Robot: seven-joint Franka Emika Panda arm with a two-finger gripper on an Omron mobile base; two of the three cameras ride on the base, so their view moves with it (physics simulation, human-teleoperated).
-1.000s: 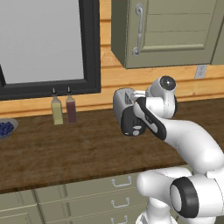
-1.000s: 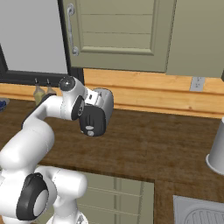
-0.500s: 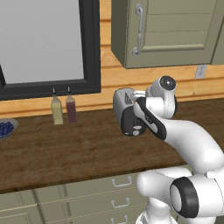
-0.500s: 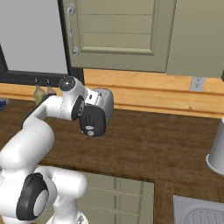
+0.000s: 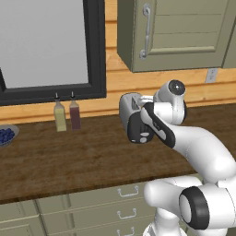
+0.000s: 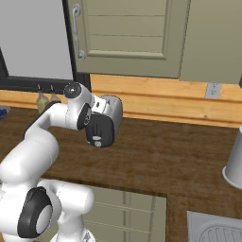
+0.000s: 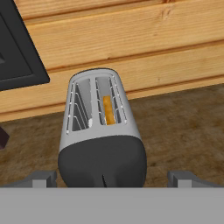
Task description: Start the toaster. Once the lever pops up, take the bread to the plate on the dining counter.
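Observation:
The silver-grey toaster (image 7: 99, 127) stands on the brown worktop (image 5: 69, 161) against the wooden wall, its black end face (image 5: 137, 129) turned towards me. The bread (image 7: 108, 110) stands as a tan slice sunk into the toaster's right-hand slot. Low on the black face of the toaster (image 6: 101, 125) are two small pale marks; I cannot tell which one is the lever. My gripper (image 7: 113, 178) is open just in front of and above that black end, one fingertip (image 7: 43, 177) on each side, touching nothing. The plate and the dining counter are out of view.
Two bottles (image 5: 60, 117) stand left of the toaster below the black-framed window (image 5: 94, 50). A bowl of blue berries (image 5: 5, 135) sits at the far left. Olive wall cabinets (image 6: 127, 33) hang overhead. A pale container (image 6: 234, 165) and a sink (image 6: 217, 231) lie to the right.

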